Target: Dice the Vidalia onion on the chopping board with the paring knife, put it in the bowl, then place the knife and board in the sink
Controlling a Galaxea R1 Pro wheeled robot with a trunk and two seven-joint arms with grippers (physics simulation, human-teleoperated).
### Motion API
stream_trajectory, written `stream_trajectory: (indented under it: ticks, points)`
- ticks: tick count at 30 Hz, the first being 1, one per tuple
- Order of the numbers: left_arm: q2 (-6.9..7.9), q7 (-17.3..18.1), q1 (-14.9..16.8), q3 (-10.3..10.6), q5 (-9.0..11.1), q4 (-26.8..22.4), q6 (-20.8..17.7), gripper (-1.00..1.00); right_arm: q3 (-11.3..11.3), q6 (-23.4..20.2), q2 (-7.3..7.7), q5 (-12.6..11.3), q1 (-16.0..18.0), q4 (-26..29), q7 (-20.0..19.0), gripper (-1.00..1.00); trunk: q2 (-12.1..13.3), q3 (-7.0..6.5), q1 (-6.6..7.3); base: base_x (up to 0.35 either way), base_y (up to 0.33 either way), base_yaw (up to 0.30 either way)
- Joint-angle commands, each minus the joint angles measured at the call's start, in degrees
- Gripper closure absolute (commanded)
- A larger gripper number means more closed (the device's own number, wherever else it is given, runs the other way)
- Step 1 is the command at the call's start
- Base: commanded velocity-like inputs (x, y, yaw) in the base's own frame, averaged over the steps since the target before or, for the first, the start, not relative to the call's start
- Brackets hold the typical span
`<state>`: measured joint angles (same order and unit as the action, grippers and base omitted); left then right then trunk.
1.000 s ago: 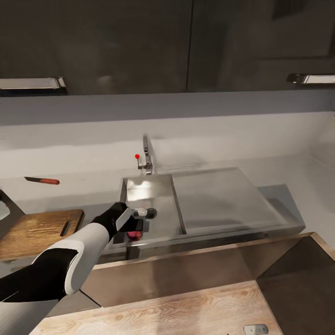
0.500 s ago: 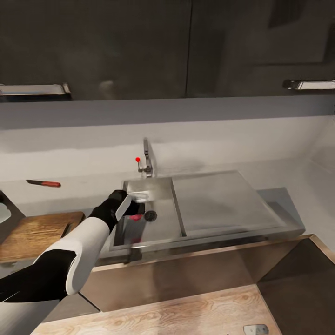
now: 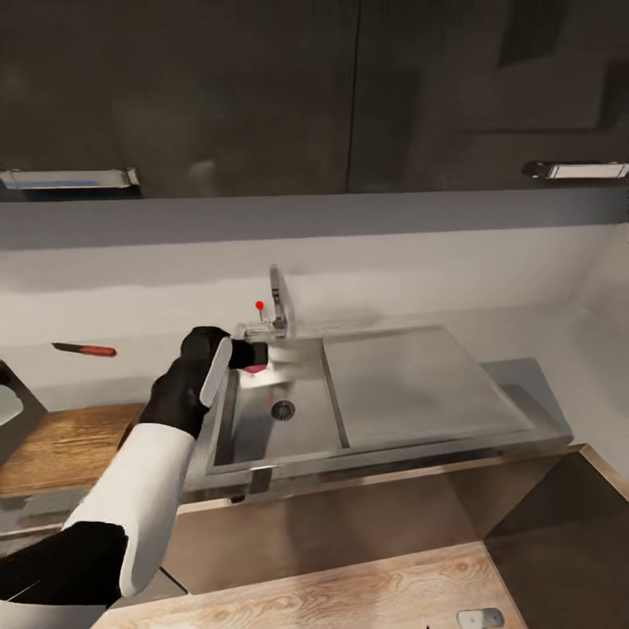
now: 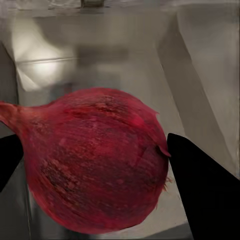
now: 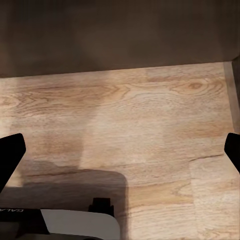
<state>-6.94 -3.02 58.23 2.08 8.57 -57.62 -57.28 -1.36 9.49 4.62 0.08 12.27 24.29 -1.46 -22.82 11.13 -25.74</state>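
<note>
Onion (image 4: 97, 160), red-skinned and round, sits clenched between the fingers of the left end effector (image 3: 249, 356), raised over the sink (image 3: 393, 437). It looks firm and light, its papery skin likely slippery; gripping across the widest middle seems safest. The right end effector (image 5: 120, 150) hangs released.

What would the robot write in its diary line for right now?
stage: lifting onion | left gripper: shut on Vidalia onion, above sink | right gripper: open, over wood floor | paring knife: on countertop
</note>
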Motion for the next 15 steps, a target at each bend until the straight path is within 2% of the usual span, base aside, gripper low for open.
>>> stream_trajectory:
  ticks: [1,2,3,4,8,10,15]
  points:
    - [0.05,-0.3,-1.9,0.1,0.4,-4.6,-0.5,1.0,-0.1,0.2,0.04,0.0,0.0,0.0,-0.1,-1.0,-0.1,0.02,-0.04,0.0,0.0,0.0]
    - [0.11,-0.3,-5.2,0.2,0.4,-11.0,-0.7,1.0,-0.1,0.2,0.04,0.0,0.0,0.0,-0.1,-1.0,-0.1,-0.07,-0.04,0.0,0.0,0.0]
    - [0.13,-0.2,-7.5,0.4,0.4,-14.9,-0.8,1.0,-0.1,0.2,0.04,0.0,0.0,0.0,-0.1,-1.0,-0.1,-0.16,-0.04,0.0,0.0,0.0]
    - [0.16,-0.2,-8.8,0.7,0.4,-17.2,-0.8,1.0,-0.1,0.2,0.04,0.0,0.0,0.0,-0.1,-1.0,-0.1,-0.26,-0.04,0.0,0.0,0.0]
    - [0.74,0.0,-17.9,2.5,0.3,-28.8,-0.8,1.0,-0.1,0.2,0.04,0.0,0.0,0.0,-0.1,-1.0,-0.1,-0.62,-0.04,0.0,0.003,0.0]
    - [0.94,0.1,-20.2,2.8,0.3,-30.4,-0.7,1.0,-0.1,0.2,0.04,0.0,0.0,0.0,-0.1,-1.0,-0.1,-0.8,-0.04,-0.017,0.036,0.0]
    - [1.04,0.1,-21.3,2.9,0.3,-31.1,-0.6,1.0,-0.1,0.2,0.04,0.0,0.0,0.0,-0.1,-1.0,-0.1,-1.26,-0.04,-0.074,0.118,0.0]
